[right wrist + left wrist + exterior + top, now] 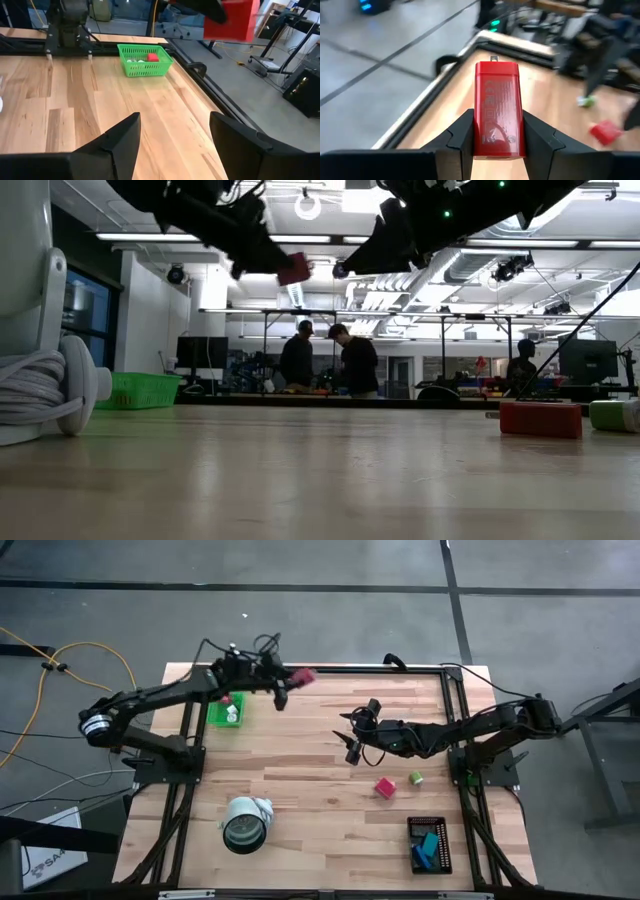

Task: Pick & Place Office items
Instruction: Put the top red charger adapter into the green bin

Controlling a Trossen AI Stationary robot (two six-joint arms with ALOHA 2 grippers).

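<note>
Left wrist view: left pincer (497,142) is clamping a red block (497,107) by its long flat sides, block jutting ahead. It is looking rigid, light and glossy, so possibly slippery. Right pincer (175,135) is hanging apart, empty.

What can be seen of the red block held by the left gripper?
The red block is a glossy, plastic-looking rectangular piece with faint embossed print on its face and a small metal tab at its far end. It is clamped lengthwise between the left gripper's two dark fingers, which press its sides, its far end sticking out beyond them. In the high view it hangs in the air near the table's far edge, right of the green tray, touching nothing else.
</note>
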